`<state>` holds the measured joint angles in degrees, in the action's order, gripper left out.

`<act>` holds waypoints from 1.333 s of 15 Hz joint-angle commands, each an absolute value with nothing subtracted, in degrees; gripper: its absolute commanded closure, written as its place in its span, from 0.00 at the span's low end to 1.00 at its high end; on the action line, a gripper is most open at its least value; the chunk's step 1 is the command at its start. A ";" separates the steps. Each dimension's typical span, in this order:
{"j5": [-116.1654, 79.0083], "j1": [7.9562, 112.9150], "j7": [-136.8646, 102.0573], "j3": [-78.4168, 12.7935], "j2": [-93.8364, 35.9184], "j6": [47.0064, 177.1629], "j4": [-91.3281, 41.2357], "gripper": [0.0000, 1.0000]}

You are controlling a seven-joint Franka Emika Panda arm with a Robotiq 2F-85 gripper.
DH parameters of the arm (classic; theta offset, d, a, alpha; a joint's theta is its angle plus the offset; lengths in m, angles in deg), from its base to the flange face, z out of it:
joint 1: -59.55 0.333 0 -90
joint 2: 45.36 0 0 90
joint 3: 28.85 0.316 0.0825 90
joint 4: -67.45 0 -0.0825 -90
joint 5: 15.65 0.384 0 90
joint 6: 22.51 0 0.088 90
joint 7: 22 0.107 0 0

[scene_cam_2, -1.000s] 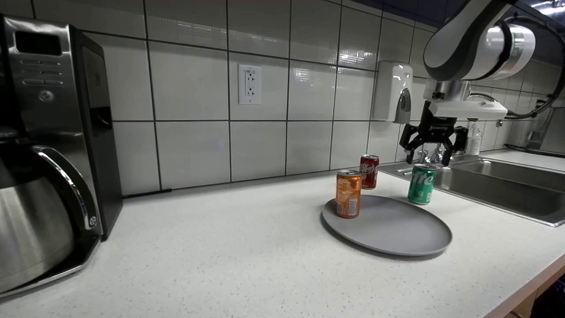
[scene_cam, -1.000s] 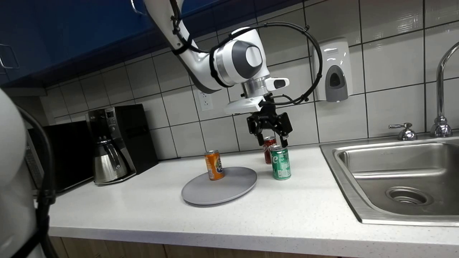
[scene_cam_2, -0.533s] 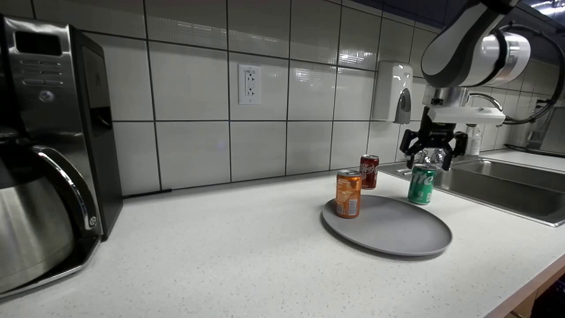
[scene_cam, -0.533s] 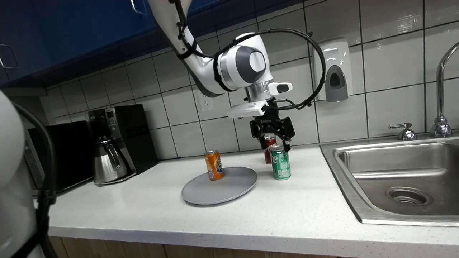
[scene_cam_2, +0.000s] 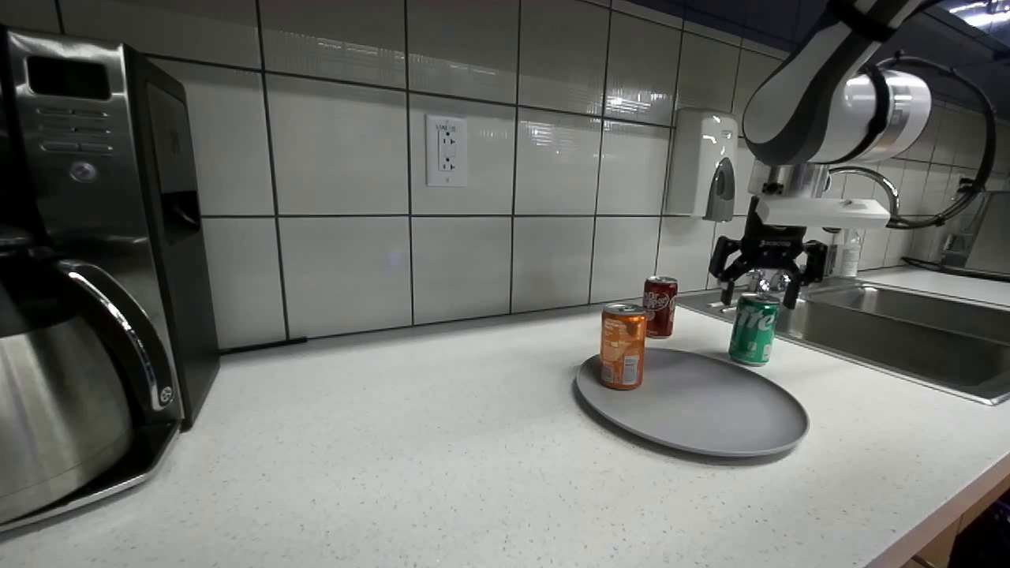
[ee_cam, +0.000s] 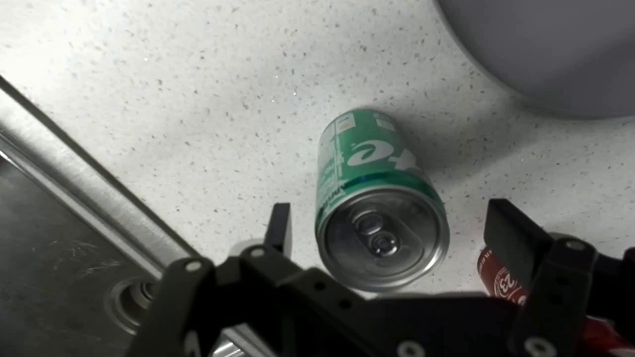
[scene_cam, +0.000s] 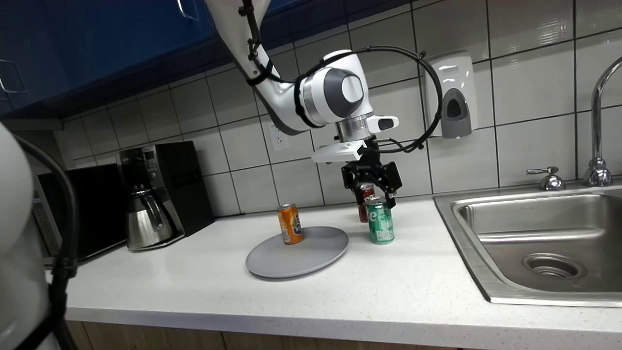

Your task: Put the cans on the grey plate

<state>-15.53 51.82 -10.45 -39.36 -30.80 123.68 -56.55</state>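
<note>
The orange can [scene_cam: 290, 224] stands upright on the grey plate [scene_cam: 286, 262]; in an exterior view it [scene_cam_2: 622, 347] is near the plate's [scene_cam_2: 710, 418] edge. The green can [scene_cam: 381, 224] stands upright on the counter beside the plate, and also shows in an exterior view [scene_cam_2: 755, 331]. My gripper [scene_cam_2: 759, 297] is open just above it. In the wrist view the fingers [ee_cam: 394, 225] are either side of the green can's [ee_cam: 369, 153] silver top, with gaps on both sides. The dark red can [scene_cam_2: 660, 306] stands near the wall, partly hidden by a finger in the wrist view [ee_cam: 498, 277].
A steel sink [scene_cam: 466, 253] lies beside the green can, its rim also in the wrist view [ee_cam: 89, 168]. A coffee maker [scene_cam: 180, 184] with a steel pot stands at the far end. The tiled wall [scene_cam_2: 339, 268] runs behind the counter.
My gripper has moved down over the green can, its fingertips now around the height of the can's top. It stays open. The cans and plate have not moved.
</note>
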 commanded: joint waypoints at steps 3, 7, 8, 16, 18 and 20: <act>-13.49 50.81 -12.75 -38.84 -28.97 122.41 -54.07 0.00; -13.40 50.69 -12.94 -38.90 -28.78 122.52 -53.94 0.32; -13.45 50.66 -12.94 -38.93 -28.86 122.53 -53.98 0.42; -14.69 51.09 -12.34 -39.32 -31.35 123.23 -55.84 0.62; -15.10 51.31 -12.17 -39.39 -32.28 123.56 -56.61 0.62; -15.22 51.47 -12.15 -39.31 -33.55 123.97 -57.54 0.62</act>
<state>-14.89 51.44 -10.81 -39.36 -29.92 123.74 -55.39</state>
